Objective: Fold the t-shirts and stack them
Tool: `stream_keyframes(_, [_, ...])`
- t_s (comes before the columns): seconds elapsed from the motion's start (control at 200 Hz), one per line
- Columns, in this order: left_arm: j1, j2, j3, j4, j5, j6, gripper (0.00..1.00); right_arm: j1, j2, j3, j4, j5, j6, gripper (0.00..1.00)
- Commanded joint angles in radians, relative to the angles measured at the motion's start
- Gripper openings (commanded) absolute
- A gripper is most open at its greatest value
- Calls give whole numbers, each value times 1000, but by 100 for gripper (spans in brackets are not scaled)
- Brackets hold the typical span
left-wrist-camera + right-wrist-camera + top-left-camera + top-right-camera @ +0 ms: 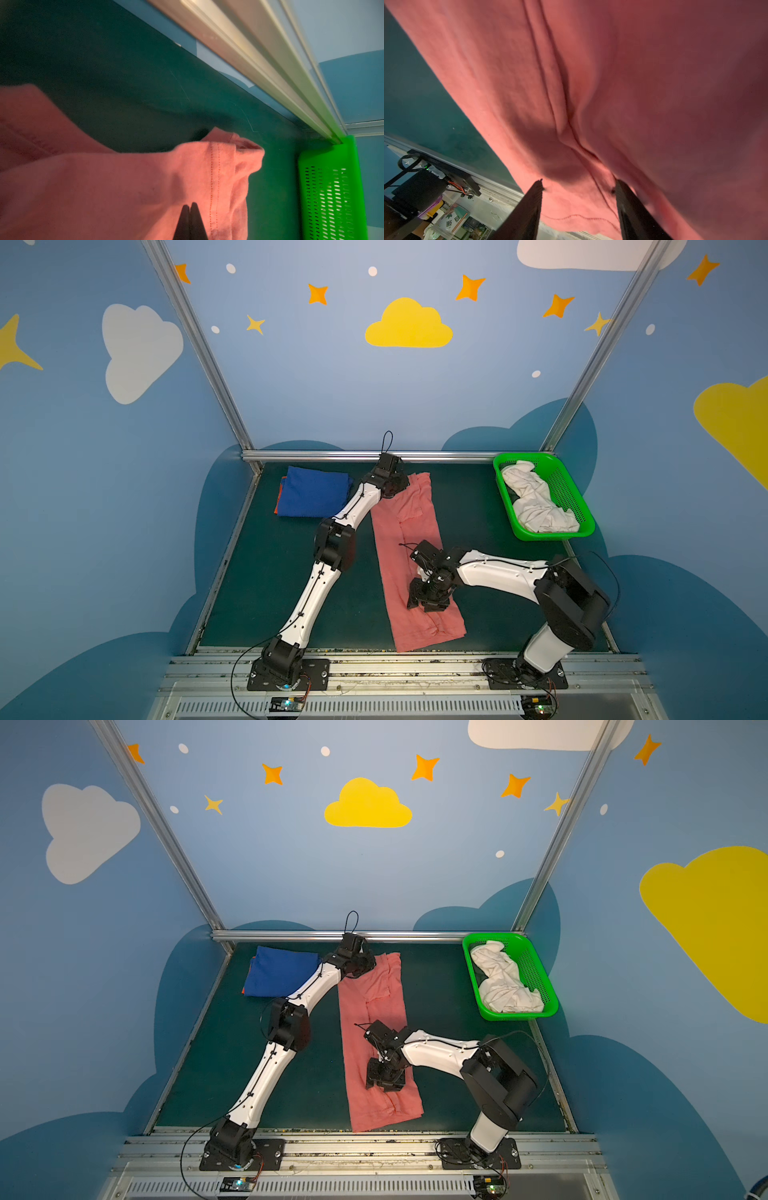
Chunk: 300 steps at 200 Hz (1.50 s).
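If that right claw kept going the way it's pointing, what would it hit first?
The right gripper points down at the salmon-pink shirt. It would most likely meet the cloth's raised crease between its open jaws first, though how near that is is hard to judge.

The left arm (309, 601) and right arm (498, 572) wear white rounded shells between black joint housings; thin black cables (505, 562) run along them; their black base plates (311, 668) show screws

A salmon-pink t-shirt (411, 539) on a dark green bench (478, 510); royal blue t-shirt (311, 497) edged by what looks like an orange t-shirt (277, 506); white t-shirt (532, 502) in a bright green slotted basket (552, 536); sky-blue walls (332, 385) patterned with clouds and stars.
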Motion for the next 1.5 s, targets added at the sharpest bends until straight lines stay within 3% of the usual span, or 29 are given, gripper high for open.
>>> stream_keyframes(0.0, [16, 2, 22, 8, 52, -18, 5, -20, -81, 45, -105, 23, -43, 60])
stream_keyframes(0.175, [22, -73, 13, -20, 77, 16, 19, -91, -163, 71, -178, 77, -124, 63])
stream_keyframes(0.285, [23, -138, -16, -61, 95, 51, 43, -170, -200, 45, -200, 110, -184, 63])
stream_keyframes(0.396, [21, -210, -62, -124, 112, 90, 56, -234, -197, 19, -180, 127, -248, 59])
stream_keyframes(0.446, [21, -244, -92, -153, 118, 107, 60, -253, -176, 16, -161, 126, -277, 54])
stream_keyframes(0.656, [0, -418, -279, -281, 47, 215, 71, -271, 0, 133, -121, 104, -386, 16])
stream_keyframes(0.796, [-20, -606, -550, -281, -35, 258, 69, -275, 141, 318, -134, 97, -459, 7])
stream_keyframes(0.986, [-23, -898, -982, -175, -126, 237, 41, -302, 387, 640, -183, 92, -534, 9])
stream_keyframes(1.137, [-30, -1090, -1239, -134, -132, 203, 34, -347, 616, 959, -268, 81, -555, 10])
stream_keyframes(1.292, [-63, -1228, -1395, -150, -161, 199, 33, -378, 799, 1242, -362, 78, -550, 14])
stream_keyframes(1.497, [-95, -1335, -1508, -187, -181, 191, 33, -425, 921, 1377, -357, 79, -513, 13])
